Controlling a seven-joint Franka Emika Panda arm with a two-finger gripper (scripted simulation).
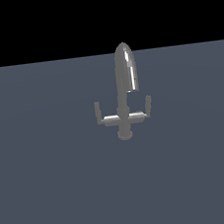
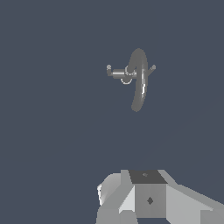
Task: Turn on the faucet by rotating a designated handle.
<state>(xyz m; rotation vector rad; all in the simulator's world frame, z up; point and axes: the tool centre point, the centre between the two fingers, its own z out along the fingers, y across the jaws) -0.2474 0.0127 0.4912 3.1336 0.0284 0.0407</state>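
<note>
The faucet point(image 1: 125, 75) is a small shiny grey tap with a tall arched spout. It stands on a round base on the flat grey surface, near the middle of the exterior view. The handle point(image 1: 144, 112) is its lever on the exterior view's right, a thin bar with an upturned tip. The mirrored lever point(image 1: 104, 118) sticks out on the left. The faucet also shows in the wrist view point(image 2: 139, 83), seen from above and far off. My gripper point(image 2: 146, 199) shows only as grey body parts at the edge of the wrist view, well away from the faucet. Its fingers are hidden.
The flat blue-grey surface point(image 1: 54, 190) spreads around the faucet on every side. Black background lies beyond its far edge. No other objects show.
</note>
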